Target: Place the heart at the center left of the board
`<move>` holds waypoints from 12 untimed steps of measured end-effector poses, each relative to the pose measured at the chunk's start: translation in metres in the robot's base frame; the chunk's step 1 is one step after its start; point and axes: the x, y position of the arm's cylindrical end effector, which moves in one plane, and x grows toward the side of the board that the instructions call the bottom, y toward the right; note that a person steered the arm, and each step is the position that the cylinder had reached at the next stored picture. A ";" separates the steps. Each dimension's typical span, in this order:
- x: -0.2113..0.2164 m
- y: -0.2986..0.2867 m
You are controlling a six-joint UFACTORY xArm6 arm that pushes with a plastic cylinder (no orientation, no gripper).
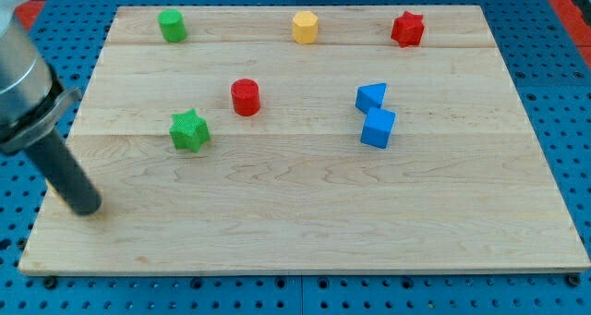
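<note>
My tip is at the board's 8 o'clock, just a bare rod touching nothing. The green star sits at its 2 o'clock. Past that are the blue cube, blue wedge and red round block. The far row has a green cylinder, yellow block and red star. Can't tell which one's the heart.

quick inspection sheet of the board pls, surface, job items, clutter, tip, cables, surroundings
surface: pale wooden board, flat, planks visible
job's things: no heart shape made out; nearest guess unclear
clutter: green cylinder, yellow block, red star along the view's top; red cylinder and green star mid-left; two blue blocks, upper and lower, touching, mid-right
grippers: none; my tip rests at the board's left edge, left of and below the green star, touching no block
cables: nothing seen
surroundings: blue perforated mat around the board
</note>
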 end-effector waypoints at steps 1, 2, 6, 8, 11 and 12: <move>0.025 -0.010; -0.005 -0.058; -0.072 0.022; -0.133 0.019; -0.105 -0.009; -0.150 -0.001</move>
